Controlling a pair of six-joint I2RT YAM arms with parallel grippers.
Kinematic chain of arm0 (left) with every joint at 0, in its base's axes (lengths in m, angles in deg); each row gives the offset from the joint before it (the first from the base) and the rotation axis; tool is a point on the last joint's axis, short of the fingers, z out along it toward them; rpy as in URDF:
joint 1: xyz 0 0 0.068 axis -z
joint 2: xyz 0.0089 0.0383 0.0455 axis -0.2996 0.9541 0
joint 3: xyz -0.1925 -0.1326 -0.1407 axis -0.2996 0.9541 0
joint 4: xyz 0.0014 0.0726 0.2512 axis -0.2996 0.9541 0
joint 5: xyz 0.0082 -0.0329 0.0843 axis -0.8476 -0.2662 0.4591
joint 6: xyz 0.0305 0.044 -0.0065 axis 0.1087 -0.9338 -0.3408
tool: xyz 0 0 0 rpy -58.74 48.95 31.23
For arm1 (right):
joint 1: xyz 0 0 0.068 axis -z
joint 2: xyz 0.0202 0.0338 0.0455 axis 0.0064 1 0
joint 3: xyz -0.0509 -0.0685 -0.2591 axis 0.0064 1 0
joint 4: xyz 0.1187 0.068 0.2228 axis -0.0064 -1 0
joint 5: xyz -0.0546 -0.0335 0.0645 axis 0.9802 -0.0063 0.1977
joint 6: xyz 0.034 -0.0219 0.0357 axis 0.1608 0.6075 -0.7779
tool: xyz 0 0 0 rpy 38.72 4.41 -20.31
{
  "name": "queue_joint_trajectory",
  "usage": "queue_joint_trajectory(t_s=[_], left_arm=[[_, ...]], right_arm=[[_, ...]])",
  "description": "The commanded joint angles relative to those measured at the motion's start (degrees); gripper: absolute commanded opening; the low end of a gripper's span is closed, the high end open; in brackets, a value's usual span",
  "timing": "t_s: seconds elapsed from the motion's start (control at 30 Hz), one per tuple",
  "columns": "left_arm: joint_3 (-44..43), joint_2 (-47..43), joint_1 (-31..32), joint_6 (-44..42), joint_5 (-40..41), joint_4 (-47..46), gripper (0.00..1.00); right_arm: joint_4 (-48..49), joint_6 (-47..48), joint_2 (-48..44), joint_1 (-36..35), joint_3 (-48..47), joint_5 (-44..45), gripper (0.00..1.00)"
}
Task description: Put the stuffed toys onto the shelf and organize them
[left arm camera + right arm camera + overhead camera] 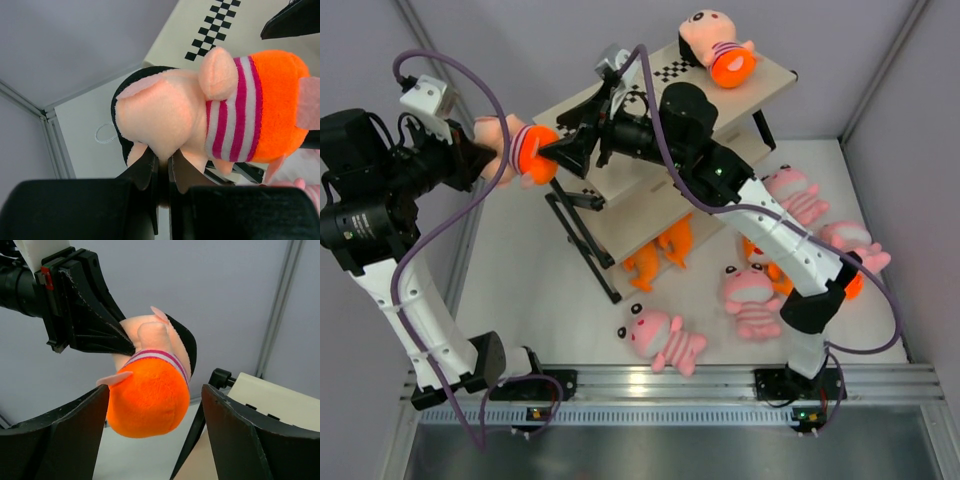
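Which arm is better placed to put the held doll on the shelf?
Right, likely. The right tool, open, straddles the orange bottom of the doll, and that arm lies over the shelf; the left tool pinches its head, beside the shelf's corner.

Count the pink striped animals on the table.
4 pink striped animals: one front centre, one right of it, one beside the shelf, one far right by the right arm. The arm may hide more.
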Motion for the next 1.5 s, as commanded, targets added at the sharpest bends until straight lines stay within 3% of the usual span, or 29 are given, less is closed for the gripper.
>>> queue_joint_trajectory(t_s=[0.0, 0.07, 0.1, 0.17, 0.23, 0.27, 0.33, 0.37, 0.4, 0.43, 0.5, 0.53, 0.57, 0.8, 1.1, 1.43, 1.47], left_arm=[[0.40, -0.54, -0.24, -0.76, -1.76, -1.20, 0.00], [0.67, -0.63, -0.16, -0.85, -1.67, -1.20, 0.00], [0.84, -0.89, -0.24, -0.85, -1.76, -1.20, 0.00], [1.11, -1.07, -0.16, -1.11, -1.94, -1.11, 0.00], [1.37, -1.42, -0.24, -1.37, -1.59, -1.20, 0.00], [1.37, -1.51, -0.24, -1.38, -1.41, -1.20, 0.00], [1.37, -1.60, -0.24, -1.29, -0.88, -1.11, 0.02], [1.29, -1.60, -0.24, -1.11, -0.62, -1.11, 0.13], [1.37, -1.77, -0.24, -1.03, 0.43, -1.55, 0.46], [1.55, -1.95, -0.24, -0.68, 0.96, -1.90, 0.63], [1.81, -2.74, -0.24, -0.24, 2.28, -2.51, 0.78], [1.81, -2.83, -0.24, 0.38, 3.94, -2.95, 0.93], [1.72, -2.92, -0.24, 0.73, 4.74, -3.22, 0.98], [3.74, -3.53, -0.24, 1.00, 8.70, -3.49, 0.98], [5.67, -4.06, -0.24, 0.03, 8.17, -3.49, 0.98], [7.96, -5.03, -0.24, -1.73, 8.79, -3.49, 0.98], [8.40, -5.11, -0.24, -1.81, 8.87, -3.49, 0.98]], right_arm=[[7.51, -4.72, 1.16, -1.44, -0.91, -2.80, 0.74], [7.34, -5.61, 2.39, -1.88, -1.96, -3.07, 0.65], [7.25, -6.04, 2.57, -2.14, -2.05, -1.85, 0.51], [6.64, -6.57, 2.66, -2.15, -1.87, 0.87, 0.31], [6.29, -6.66, 2.40, -2.15, -1.26, 1.94, 0.18], [6.46, -7.10, 1.70, -2.15, -0.21, 2.99, 0.03], [7.51, -8.24, 0.55, -2.15, 1.72, 4.05, 0.00], [10.39, -9.20, -1.45, -2.06, 3.21, 5.18, 0.00], [12.24, -11.56, -2.69, -1.45, 6.71, 5.72, 0.00], [13.57, -12.98, -4.01, -1.01, 8.31, 6.24, 0.00], [19.37, -16.14, -7.61, 0.92, 12.17, 8.26, 0.00], [20.43, -16.77, -8.84, 1.54, 13.41, 9.14, 0.00], [21.22, -17.03, -11.47, 2.42, 14.64, 10.28, 0.00], [28.87, -23.96, -24.58, 10.49, 35.17, 24.50, 0.00], [32.30, -30.12, -30.74, 14.99, 49.61, 34.89, 0.00], [29.14, -32.50, -27.75, 17.36, 47.00, 32.18, 0.00], [28.79, -31.89, -27.93, 17.63, 46.65, 32.09, 0.05]])
